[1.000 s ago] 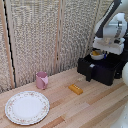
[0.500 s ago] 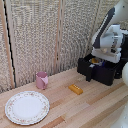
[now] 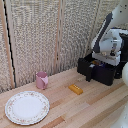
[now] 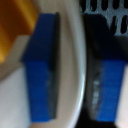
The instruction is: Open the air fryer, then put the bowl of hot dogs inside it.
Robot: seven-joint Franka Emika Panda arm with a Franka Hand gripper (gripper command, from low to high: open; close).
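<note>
Clamping its 2 dark-blue fingers (image 4: 45, 70) on either side of the small round white bowl's rim (image 4: 75, 75), the white block gripper (image 3: 104, 59) is hanging over the open drawer of the boxy matte-black air fryer (image 3: 102, 71), yellow-orange hot dog pieces (image 4: 12, 27) showing in the bowl. Pale wooden planks (image 3: 75, 107) are forming the tabletop, which is carrying a pink mug (image 3: 42, 80), a large floral-rimmed plate (image 3: 26, 106) and an orange-yellow rectangular block (image 3: 76, 89), while beige woven blinds (image 3: 40, 35) are closing off the room behind.

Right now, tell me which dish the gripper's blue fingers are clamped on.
The small white bowl: its rim sits between the blue fingers over the black air fryer. The floral-rimmed plate lies untouched.
</note>
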